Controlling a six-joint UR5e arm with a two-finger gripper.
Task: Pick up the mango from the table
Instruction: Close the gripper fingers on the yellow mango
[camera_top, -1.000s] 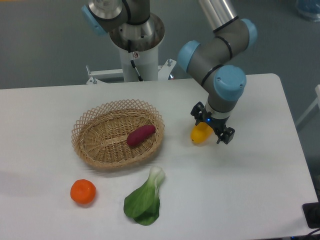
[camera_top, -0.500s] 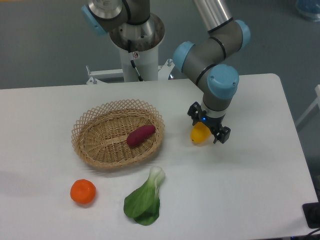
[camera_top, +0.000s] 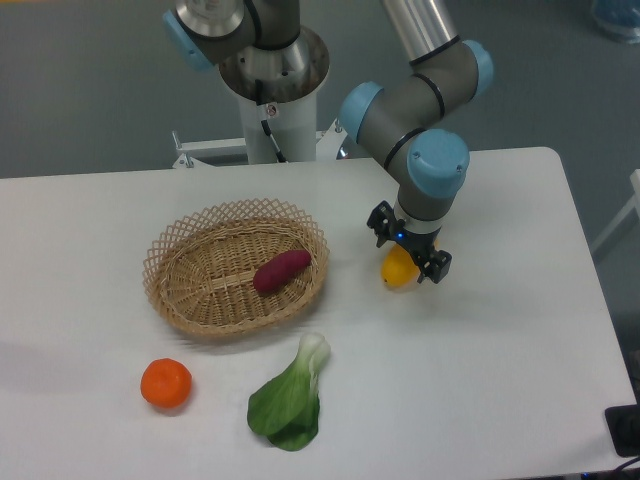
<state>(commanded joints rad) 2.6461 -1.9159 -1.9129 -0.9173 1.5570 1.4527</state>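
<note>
The yellow mango lies on the white table, just right of the basket. My gripper hangs directly over it, pointing down, and covers the fruit's upper part. Its two black fingers stand apart, one at the upper left and one at the lower right of the mango, wider than the fruit. The gripper is open and I see no finger pressing on the mango.
A wicker basket holding a purple-red sweet potato sits left of the mango. A round orange and a green bok choy lie near the front edge. The robot's base column stands at the back.
The arm and gripper have shifted slightly left and back over the mango. The mango has stayed where it was on the table.
</note>
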